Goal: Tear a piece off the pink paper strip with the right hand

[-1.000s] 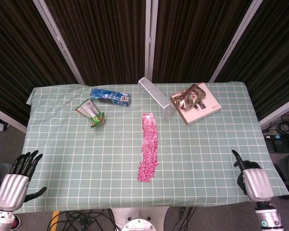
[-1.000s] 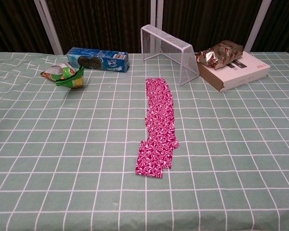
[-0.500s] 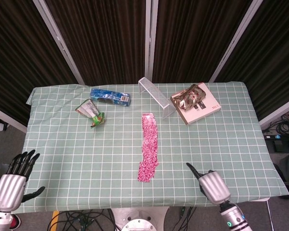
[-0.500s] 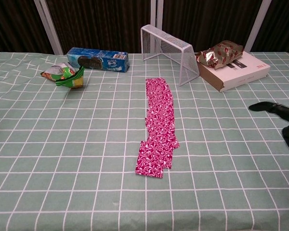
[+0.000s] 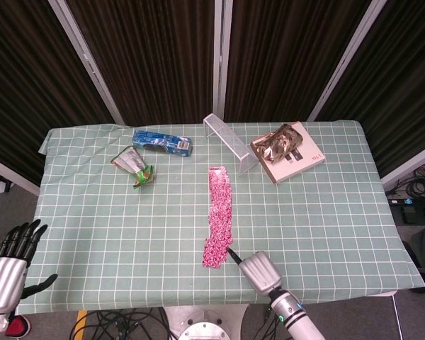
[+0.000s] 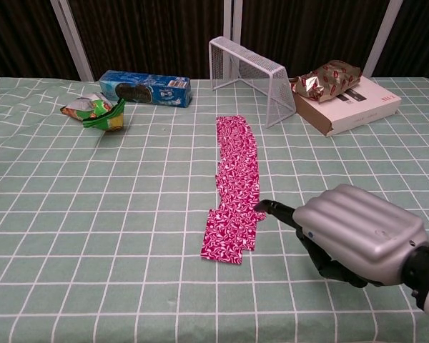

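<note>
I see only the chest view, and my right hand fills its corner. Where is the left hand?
Observer: In the head view the left hand hangs off the table, beside its near left corner, with its fingers spread and holding nothing.
Operator: And from above, how does my right hand sit relative to the strip?
Observer: The right hand sits to the right of the strip's near end and closer to the table's front edge. One finger points at the strip's right edge, and nothing is pinched.
</note>
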You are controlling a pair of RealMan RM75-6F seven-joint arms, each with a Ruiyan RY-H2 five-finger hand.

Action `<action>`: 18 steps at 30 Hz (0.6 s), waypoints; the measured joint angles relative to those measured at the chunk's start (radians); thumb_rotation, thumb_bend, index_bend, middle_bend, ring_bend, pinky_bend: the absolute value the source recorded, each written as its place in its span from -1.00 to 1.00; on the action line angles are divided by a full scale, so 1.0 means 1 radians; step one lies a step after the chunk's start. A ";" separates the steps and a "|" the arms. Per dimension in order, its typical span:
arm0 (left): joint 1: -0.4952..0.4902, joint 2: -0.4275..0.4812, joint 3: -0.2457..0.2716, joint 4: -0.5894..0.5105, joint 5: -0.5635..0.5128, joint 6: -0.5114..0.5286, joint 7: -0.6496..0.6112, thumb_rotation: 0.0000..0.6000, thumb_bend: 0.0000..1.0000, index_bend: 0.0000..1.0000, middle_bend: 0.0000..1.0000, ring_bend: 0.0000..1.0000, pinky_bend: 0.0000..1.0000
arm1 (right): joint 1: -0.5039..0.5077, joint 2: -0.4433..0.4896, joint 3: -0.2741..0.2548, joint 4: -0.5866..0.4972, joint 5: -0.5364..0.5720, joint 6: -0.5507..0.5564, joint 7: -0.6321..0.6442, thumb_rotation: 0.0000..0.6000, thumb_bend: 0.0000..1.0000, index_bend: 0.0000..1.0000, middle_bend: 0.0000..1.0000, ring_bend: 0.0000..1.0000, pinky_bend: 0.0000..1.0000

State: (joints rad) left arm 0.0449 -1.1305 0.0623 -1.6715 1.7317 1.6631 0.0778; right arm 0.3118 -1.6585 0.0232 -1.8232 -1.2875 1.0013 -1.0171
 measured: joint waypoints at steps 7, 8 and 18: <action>-0.002 -0.004 -0.002 0.016 -0.014 -0.012 -0.011 1.00 -0.96 -0.89 -0.98 -1.00 -0.83 | 0.068 -0.089 0.019 0.016 0.135 0.008 -0.103 1.00 1.00 -0.81 0.82 0.62 0.38; -0.002 -0.003 -0.003 0.017 -0.017 -0.013 -0.014 1.00 -0.96 -0.89 -0.98 -1.00 -0.83 | 0.077 -0.101 0.021 0.019 0.146 0.012 -0.113 1.00 1.00 -0.81 0.82 0.62 0.38; -0.003 0.014 -0.002 0.029 -0.024 -0.013 -0.059 1.00 -0.96 -0.89 -0.98 -1.00 -0.83 | 0.097 -0.199 0.010 0.054 0.217 0.156 -0.199 1.00 1.00 -0.81 0.82 0.62 0.38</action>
State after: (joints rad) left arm 0.0423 -1.1168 0.0601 -1.6429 1.7075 1.6497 0.0192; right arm 0.4085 -1.8573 0.0330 -1.7690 -1.0708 1.1570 -1.2156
